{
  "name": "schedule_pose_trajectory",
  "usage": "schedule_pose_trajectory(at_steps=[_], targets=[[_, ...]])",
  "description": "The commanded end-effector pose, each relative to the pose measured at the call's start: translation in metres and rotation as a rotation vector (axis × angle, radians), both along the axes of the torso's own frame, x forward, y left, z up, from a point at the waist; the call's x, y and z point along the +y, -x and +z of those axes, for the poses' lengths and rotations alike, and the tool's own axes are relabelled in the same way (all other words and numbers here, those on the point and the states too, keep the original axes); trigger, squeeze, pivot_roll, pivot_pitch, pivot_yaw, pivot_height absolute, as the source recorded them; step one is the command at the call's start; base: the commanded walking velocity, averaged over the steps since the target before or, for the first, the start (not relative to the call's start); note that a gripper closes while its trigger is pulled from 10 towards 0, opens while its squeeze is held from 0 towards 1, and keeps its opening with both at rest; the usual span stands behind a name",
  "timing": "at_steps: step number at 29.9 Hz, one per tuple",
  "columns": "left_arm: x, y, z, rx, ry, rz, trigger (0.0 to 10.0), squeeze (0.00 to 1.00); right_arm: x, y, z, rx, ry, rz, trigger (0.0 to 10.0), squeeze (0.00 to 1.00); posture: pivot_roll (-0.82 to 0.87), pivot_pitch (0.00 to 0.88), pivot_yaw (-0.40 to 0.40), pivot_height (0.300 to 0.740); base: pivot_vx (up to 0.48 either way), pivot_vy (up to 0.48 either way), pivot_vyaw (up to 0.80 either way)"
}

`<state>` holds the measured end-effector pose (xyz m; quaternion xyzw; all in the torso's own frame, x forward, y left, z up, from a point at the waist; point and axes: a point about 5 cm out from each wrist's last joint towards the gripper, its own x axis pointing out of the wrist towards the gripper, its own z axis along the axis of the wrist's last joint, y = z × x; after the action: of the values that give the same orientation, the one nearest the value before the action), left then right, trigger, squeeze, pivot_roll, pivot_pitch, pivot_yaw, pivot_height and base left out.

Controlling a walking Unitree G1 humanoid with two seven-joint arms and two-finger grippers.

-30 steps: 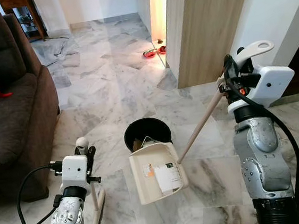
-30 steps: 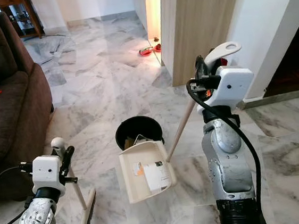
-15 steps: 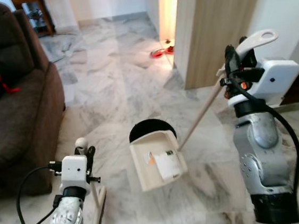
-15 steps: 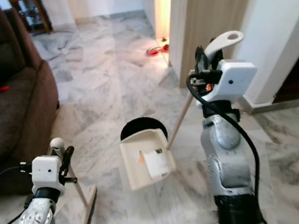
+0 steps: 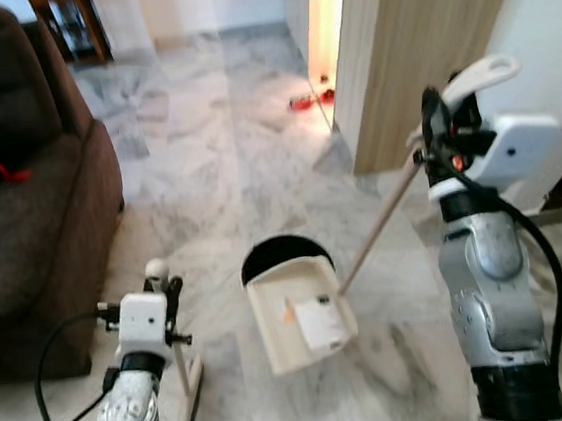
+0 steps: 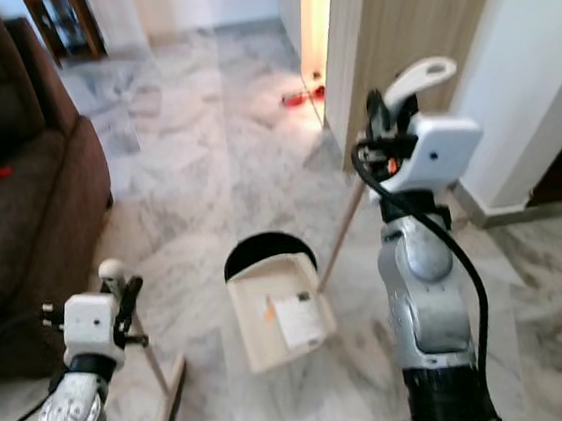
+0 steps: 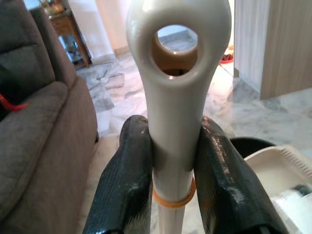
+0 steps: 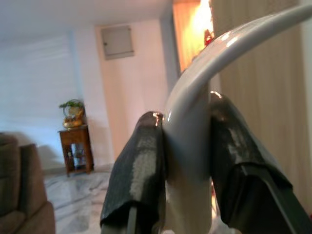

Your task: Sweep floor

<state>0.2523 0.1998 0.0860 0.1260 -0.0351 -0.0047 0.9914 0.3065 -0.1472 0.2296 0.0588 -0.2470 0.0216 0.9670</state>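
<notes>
Behind dustpan (image 5: 300, 314) in right claw (image 8: 186, 161), half-hidden bin (image 5: 278, 254); left claw (image 7: 174, 170) clamping broom (image 7: 178, 97).

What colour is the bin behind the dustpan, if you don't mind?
Black; the bin shows best in the left eye view.

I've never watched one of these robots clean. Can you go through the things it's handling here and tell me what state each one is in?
Left gripper: shut on the broom handle.
Broom: upright, bristles on the floor.
Right gripper: shut on the dustpan handle.
Dustpan: tilted, its far edge over the bin, paper scraps inside.
Bin: open, standing on the floor, partly covered by the dustpan.
</notes>
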Motion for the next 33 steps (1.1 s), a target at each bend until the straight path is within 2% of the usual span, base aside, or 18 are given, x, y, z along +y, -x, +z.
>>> schedule_pose_trajectory(at_steps=[1, 14, 33], targets=[[-0.0026, -0.0028, 0.0085, -0.045, -0.023, -0.014, 10.0, 0.00, -0.0034, 0.0036, 0.0171, -0.085, -0.041, 0.000, 10.0, 0.00, 0.01, 0.000, 0.025, 0.740, 0.262, 0.000, 0.00], [-0.0029, -0.0045, 0.0094, -0.049, -0.020, -0.005, 10.0, 0.00, -0.0041, 0.0032, 0.0197, -0.090, -0.081, 0.009, 10.0, 0.00, 0.01, 0.000, 0.016, 0.740, 0.262, 0.000, 0.00], [-0.0022, -0.0034, 0.0088, -0.049, -0.018, 0.005, 10.0, 0.00, -0.0056, 0.0038, 0.0211, -0.093, -0.089, 0.015, 10.0, 0.00, 0.01, 0.000, 0.015, 0.740, 0.269, 0.000, 0.00]])
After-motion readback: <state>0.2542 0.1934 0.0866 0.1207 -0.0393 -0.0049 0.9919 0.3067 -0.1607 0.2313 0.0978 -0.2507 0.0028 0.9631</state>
